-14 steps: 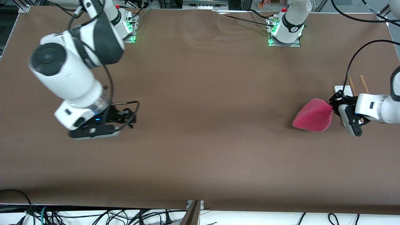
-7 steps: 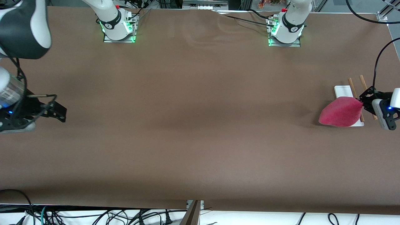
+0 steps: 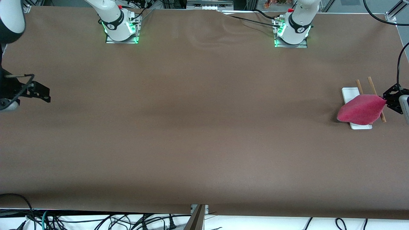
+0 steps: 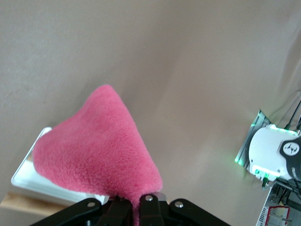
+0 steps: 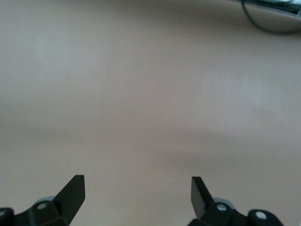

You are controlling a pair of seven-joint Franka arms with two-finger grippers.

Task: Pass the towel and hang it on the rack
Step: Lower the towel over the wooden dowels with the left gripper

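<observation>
Left pincer (image 3: pixel 388 101) pinching fuzzy pink-red terry towel (image 3: pixel 361 110) over white-based, wooden-rod rack (image 3: pixel 350 94); right pincer (image 5: pixel 136 188) spread, waiting; drape cloth evenly across both rods.

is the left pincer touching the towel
Touching. The left wrist view shows the left pincer shut on a corner of the towel.
</observation>
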